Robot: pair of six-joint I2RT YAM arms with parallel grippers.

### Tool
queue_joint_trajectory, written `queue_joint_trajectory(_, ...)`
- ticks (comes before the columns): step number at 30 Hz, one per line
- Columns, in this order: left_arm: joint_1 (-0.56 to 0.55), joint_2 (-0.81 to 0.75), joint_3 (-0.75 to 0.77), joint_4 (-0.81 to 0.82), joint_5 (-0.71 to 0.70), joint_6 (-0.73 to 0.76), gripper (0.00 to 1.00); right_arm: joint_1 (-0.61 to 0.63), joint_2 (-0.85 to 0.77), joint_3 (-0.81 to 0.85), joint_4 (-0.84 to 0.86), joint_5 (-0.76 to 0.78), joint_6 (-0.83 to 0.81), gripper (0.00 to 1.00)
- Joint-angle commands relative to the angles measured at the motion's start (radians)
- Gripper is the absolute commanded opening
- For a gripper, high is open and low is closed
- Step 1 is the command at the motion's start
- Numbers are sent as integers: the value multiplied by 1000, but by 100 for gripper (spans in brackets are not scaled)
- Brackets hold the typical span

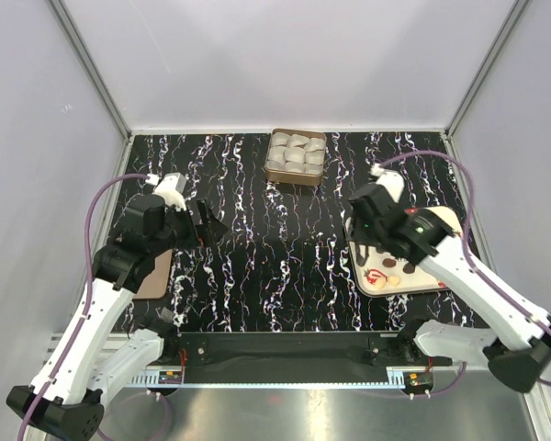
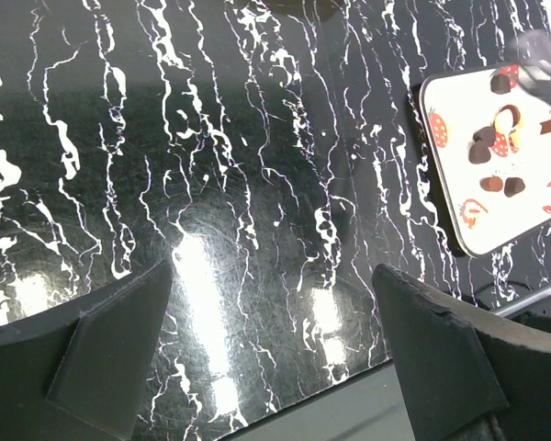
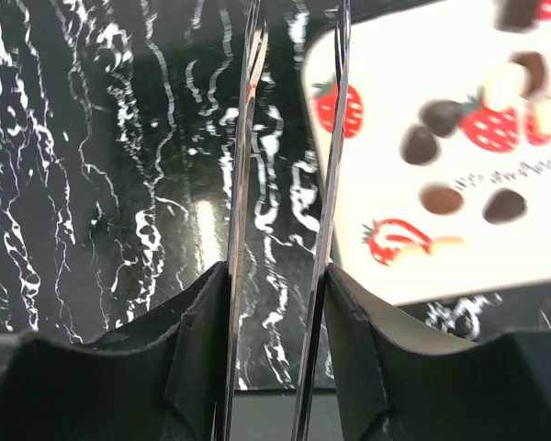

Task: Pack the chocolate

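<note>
Your left pincer (image 2: 274,271) hangs open and empty above the bare desk (image 2: 211,138). Your right pincer (image 3: 275,276) is closed on metal tweezers (image 3: 240,184), whose tips hold nothing, at the white tray's (image 3: 413,55) left edge. The chocolate (image 3: 421,144) lies loose on that tray, on the right side of the desk. The box (image 1: 294,176) of paper cups stands at the far edge.

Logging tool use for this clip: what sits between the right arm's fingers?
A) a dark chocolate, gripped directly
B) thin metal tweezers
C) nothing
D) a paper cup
B: in the right wrist view, the two thin metal blades of the tweezers run forward from between the fingers of the right gripper, beside the white tray.
</note>
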Motion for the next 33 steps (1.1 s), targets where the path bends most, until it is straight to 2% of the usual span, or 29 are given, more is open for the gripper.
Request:
queue_joint_trajectory(1, 2, -5, -7, 68, 45, 6, 99, -33, -81, -33, -138, 36, 55, 50)
queue_joint_trajectory(5, 2, -4, -15, 80, 62, 2, 99, -50, -95, -64, -141, 17, 60, 49)
queue_joint_trajectory(22, 2, 15, -10, 71, 63, -4, 99, -217, -30, -248, 109, -159, -75, 50)
queue_joint_trajectory(33, 2, 35, -9, 71, 59, -9, 99, -252, -22, -316, 152, -191, -49, 50)
